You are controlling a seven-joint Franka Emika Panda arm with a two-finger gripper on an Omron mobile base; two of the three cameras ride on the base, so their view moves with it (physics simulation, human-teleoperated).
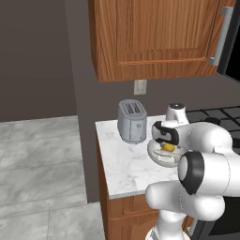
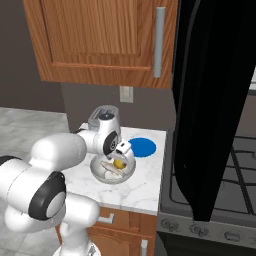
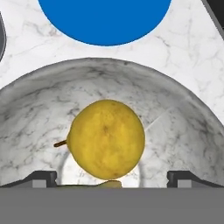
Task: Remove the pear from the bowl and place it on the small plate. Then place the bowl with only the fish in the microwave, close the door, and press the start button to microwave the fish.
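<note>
The pear [image 3: 106, 140], a roundish yellow fruit with a short brown stem, sits inside the bowl [image 3: 183, 127], whose shallow pale wall shows a marbled grain. Beside it I make out the pale fish [image 2: 109, 169] lying across the bowl's floor. My gripper [image 3: 112, 178] hangs directly above the pear with its dark fingertips [image 3: 41, 178] spread wide on either side, holding nothing. Just beyond the bowl lies the small plate [image 3: 105, 19], a flat bright blue disc on the white veined marble counter [image 1: 122, 159]. A grey metal toaster [image 1: 131, 121] stands near the bowl. The glossy black door [image 2: 210, 100] hangs swung open beside the counter.
</note>
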